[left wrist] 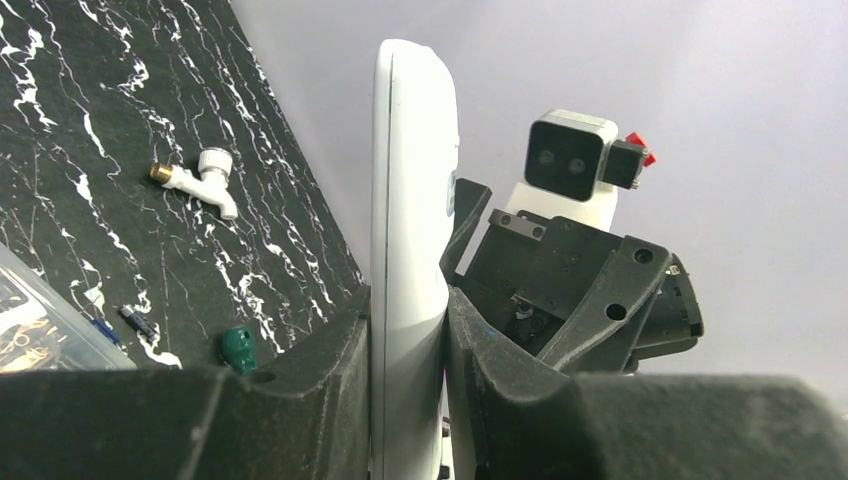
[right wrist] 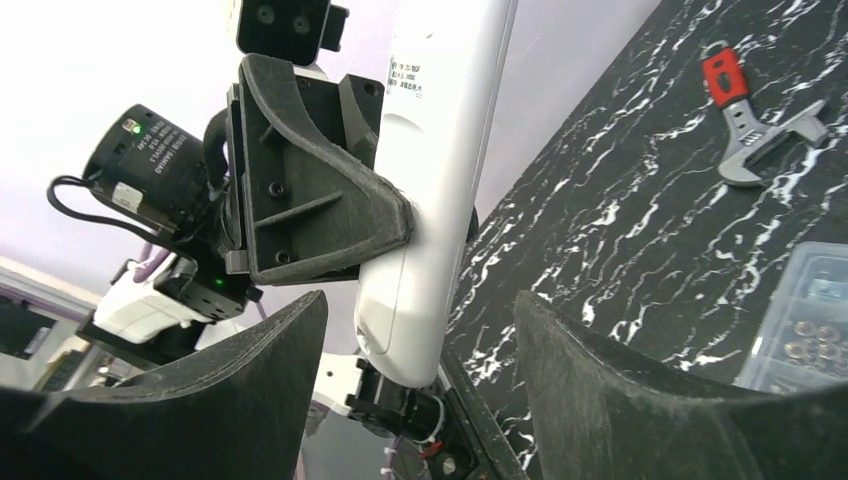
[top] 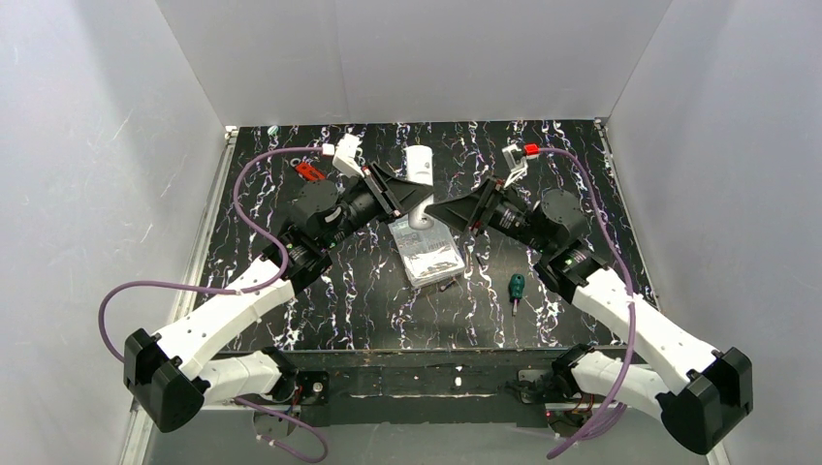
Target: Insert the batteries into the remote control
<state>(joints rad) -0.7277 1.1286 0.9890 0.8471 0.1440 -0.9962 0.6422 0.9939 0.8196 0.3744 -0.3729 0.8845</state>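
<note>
The left claw (left wrist: 408, 330) is squeezing the slim white plastic remote control (left wrist: 410, 180) upright — the right claw (right wrist: 418, 310) is hanging spread wide beside it; opening it likely comes next.

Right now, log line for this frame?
left hand: shut on remote control | right hand: open, close to it | clear box: on table

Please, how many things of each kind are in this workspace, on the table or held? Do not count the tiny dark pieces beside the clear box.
remote control: 1
clear box of small parts: 1
green-handled screwdriver: 1
red-handled wrench: 1
white tap with a brass end: 1
small teal-and-white thing: 1
Total: 6
</note>
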